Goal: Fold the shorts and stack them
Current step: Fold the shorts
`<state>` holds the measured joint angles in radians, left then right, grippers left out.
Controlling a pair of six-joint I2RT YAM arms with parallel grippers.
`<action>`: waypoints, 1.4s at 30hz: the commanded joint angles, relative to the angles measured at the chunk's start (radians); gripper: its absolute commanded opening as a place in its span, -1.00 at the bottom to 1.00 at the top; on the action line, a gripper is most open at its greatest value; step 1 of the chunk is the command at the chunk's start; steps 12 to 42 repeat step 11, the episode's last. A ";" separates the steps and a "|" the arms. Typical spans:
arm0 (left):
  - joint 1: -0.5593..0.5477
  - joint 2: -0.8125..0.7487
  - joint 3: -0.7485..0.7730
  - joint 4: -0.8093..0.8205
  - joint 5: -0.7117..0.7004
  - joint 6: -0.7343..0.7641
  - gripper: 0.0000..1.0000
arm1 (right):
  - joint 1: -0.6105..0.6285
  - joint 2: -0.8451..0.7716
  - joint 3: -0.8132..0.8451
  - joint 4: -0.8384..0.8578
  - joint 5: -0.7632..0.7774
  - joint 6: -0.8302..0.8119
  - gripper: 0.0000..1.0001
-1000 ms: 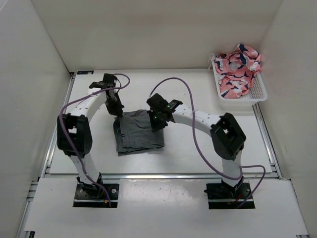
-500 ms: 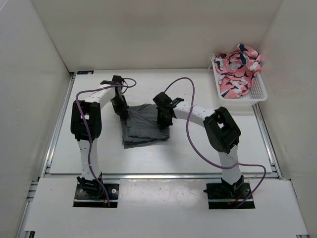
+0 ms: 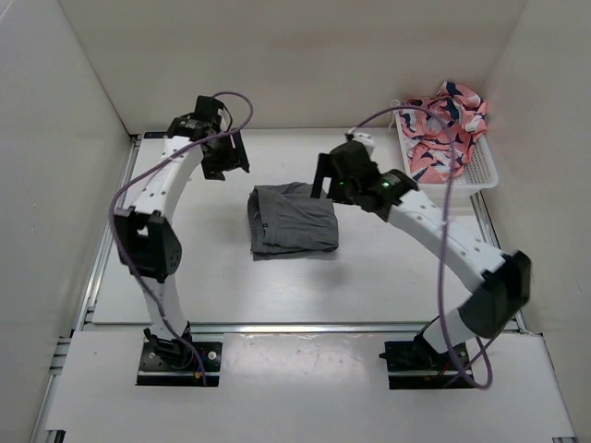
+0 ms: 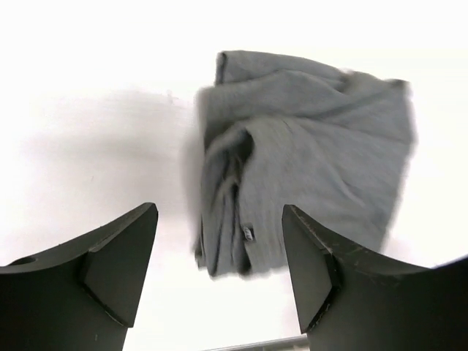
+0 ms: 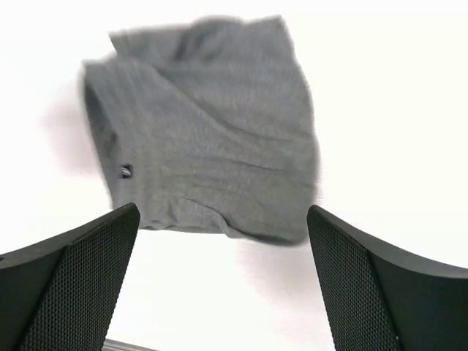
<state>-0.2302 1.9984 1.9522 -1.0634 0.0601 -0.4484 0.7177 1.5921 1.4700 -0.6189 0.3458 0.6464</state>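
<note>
The grey shorts (image 3: 294,220) lie folded into a compact rectangle on the white table, near its middle. They fill the upper part of the left wrist view (image 4: 314,139) and of the right wrist view (image 5: 212,131). My left gripper (image 3: 225,157) hangs above the table, to the far left of the shorts, open and empty (image 4: 219,212). My right gripper (image 3: 326,177) hovers just beyond their far right corner, jaws wide open with nothing between them (image 5: 223,212). Neither gripper touches the cloth.
A white basket (image 3: 460,180) stands at the back right corner with pink patterned cloth (image 3: 445,125) heaped in it. White walls close in the table on three sides. A metal rail (image 3: 295,327) runs along the near edge.
Both grippers have opened, let go of the shorts and risen away toward the back. The shorts, dragged rightward over the last second, now lie still.
</note>
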 commanded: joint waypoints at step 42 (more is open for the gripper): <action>0.080 -0.815 -0.619 0.042 -0.097 -0.013 0.61 | -0.063 -0.443 -0.312 -0.232 0.326 -0.021 1.00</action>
